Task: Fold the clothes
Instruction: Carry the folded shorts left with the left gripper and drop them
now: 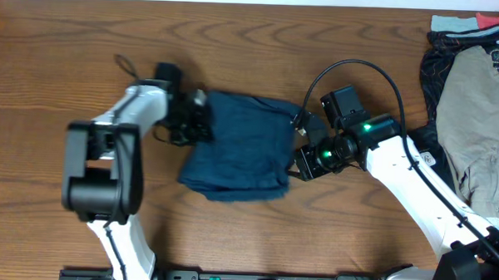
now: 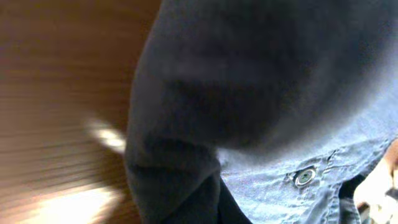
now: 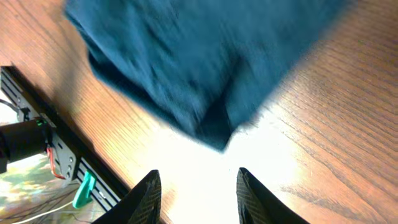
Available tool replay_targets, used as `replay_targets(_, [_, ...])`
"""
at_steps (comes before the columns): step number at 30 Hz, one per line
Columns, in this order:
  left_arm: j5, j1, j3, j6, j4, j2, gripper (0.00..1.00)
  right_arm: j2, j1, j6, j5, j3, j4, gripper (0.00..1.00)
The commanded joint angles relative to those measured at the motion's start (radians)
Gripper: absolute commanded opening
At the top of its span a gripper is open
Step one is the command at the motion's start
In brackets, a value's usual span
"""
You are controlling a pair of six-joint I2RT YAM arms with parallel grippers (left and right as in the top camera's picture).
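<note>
Where the left tool grips, the shorts lie crosswise — waistband leftward.

Count, all views: navy shorts, 1 pair; button on them, 1 seen; beige garment, 1; black patterned garment, 1; arms, 2: left arm, right arm; desk, 1
</note>
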Motion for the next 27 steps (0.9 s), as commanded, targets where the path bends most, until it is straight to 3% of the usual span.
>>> replay_targets(1, [-0.126,0.16,0.032,-0.039,0.004,-0.111,0.06,0.001,0.009,0.007,0.03,0.006,-0.006,0.38])
replay_targets(9, [-0.126,0.576,0.071,-0.262,0.069,-0.331,0.06,0.001,0.007,0.007,0.044,0.006,-0.012,0.38])
replay_targets(10, [-0.125,0.631,0.071,-0.316,0.065,-0.348,0.3,0.001,0.007,0.007,0.044,0.006,-0.012,0.38])
replay_targets(11, [-0.117,0.673,0.071,-0.369,0.056,-0.358,0.84,0.001,0.007,0.007,0.044,0.006,-0.012,0.39])
replay_targets(12, [-0.114,0.712,0.071,-0.418,0.042,-0.364,0.98,0.001,0.007,0.007,0.045,0.006,-0.012,0.39])
replay_targets(19, [-0.118,0.793,0.067,-0.466,-0.114,-0.362,0.98,0.001,0.007,0.007,0.045,0.006,0.003,0.39])
replay_targets(27, [-0.118,0.653,0.067,-0.414,-0.138,-0.362,0.98,0.001,0.007,0.007,0.045,0.006,0.006,0.4])
